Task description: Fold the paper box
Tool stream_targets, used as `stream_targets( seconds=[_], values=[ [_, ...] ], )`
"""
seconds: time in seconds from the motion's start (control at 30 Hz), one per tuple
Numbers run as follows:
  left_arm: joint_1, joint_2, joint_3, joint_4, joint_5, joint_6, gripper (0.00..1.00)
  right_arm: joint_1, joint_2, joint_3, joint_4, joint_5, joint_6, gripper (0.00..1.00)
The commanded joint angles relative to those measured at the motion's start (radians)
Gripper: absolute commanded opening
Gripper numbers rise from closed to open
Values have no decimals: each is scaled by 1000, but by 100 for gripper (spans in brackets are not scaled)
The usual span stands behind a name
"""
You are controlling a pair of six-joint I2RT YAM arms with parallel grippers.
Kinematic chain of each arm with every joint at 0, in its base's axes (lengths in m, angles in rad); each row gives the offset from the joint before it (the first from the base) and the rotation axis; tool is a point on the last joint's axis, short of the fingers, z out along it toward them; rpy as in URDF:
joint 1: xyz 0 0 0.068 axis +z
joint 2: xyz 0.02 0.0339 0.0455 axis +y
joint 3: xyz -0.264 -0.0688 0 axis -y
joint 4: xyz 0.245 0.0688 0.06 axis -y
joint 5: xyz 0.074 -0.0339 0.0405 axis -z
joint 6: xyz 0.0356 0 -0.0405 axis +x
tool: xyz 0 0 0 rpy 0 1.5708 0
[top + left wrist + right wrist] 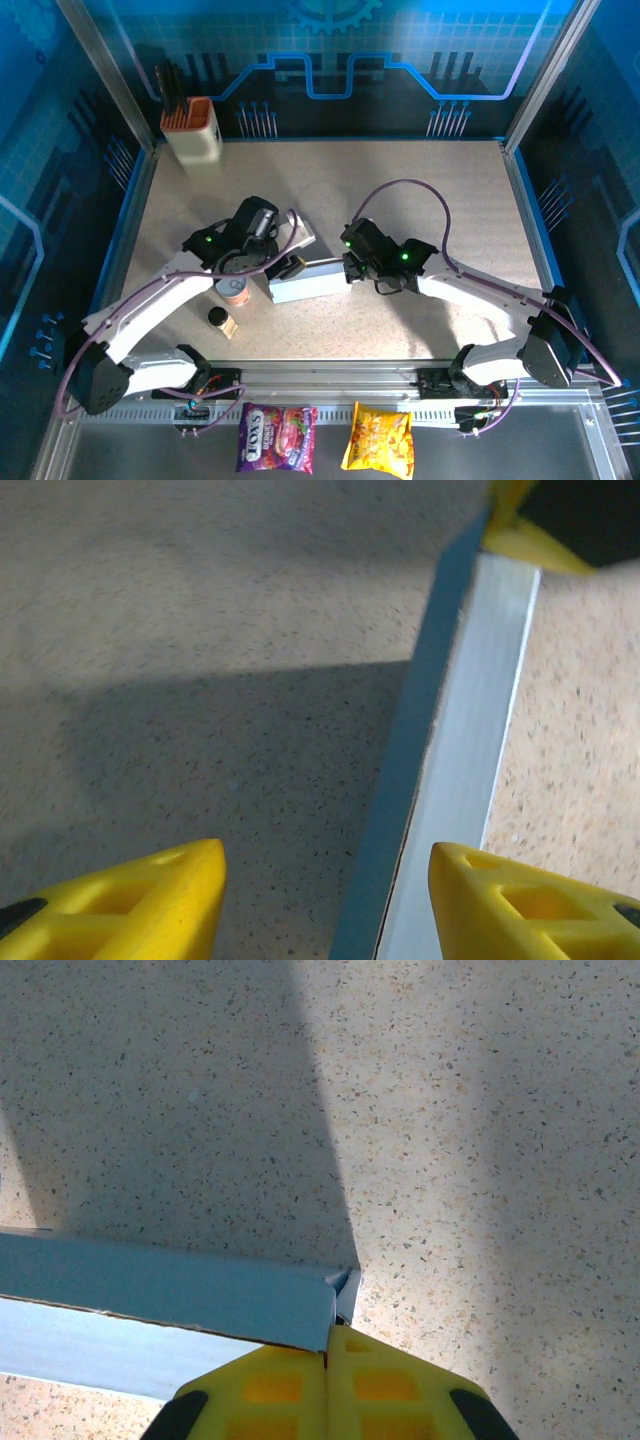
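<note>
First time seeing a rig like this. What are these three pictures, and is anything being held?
Two robot arms share a table. One picture looks down from above; the other two come from cameras on the wrists, so the yellow wedges are fingers. On it lie the paper box, a cream holder and a small round container; a purple bag and a yellow bag lie in front. The right gripper is shut on the box's end; the left gripper is open, astride its edge.

Table [450, 200] far-right area: open, free passage.
Centre: paper box [310, 283] blocks the way.
Left-near zone: round peach container [236, 291] and small dark-topped item [222, 320] obstruct.
Far-left corner: cream holder [192, 132] stands upright.
Near-centre strip: open.
</note>
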Motion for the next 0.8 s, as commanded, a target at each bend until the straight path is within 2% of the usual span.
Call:
stream_targets(
  seconds=[0.0, 0.2, 0.37, 0.57, 0.77],
  values=[
    [-5, -93, -29, -20, -94, -268, 57, 22, -5, -29, -57, -6, 19, 3],
    [-4, -217, -86, -150, -211, -652, 59, 26, -5, -36, -53, -8, 23, 3],
    [-5, -206, -102, -251, -185, -901, 62, 31, -5, -42, -53, -10, 29, 3],
    [-4, -179, -114, -273, -167, -1093, 63, 35, 0, -34, -56, -10, 25, 3],
    [-3, -173, -118, -258, -175, -1086, 57, 36, 0, -28, -57, -10, 23, 3]
  ],
)
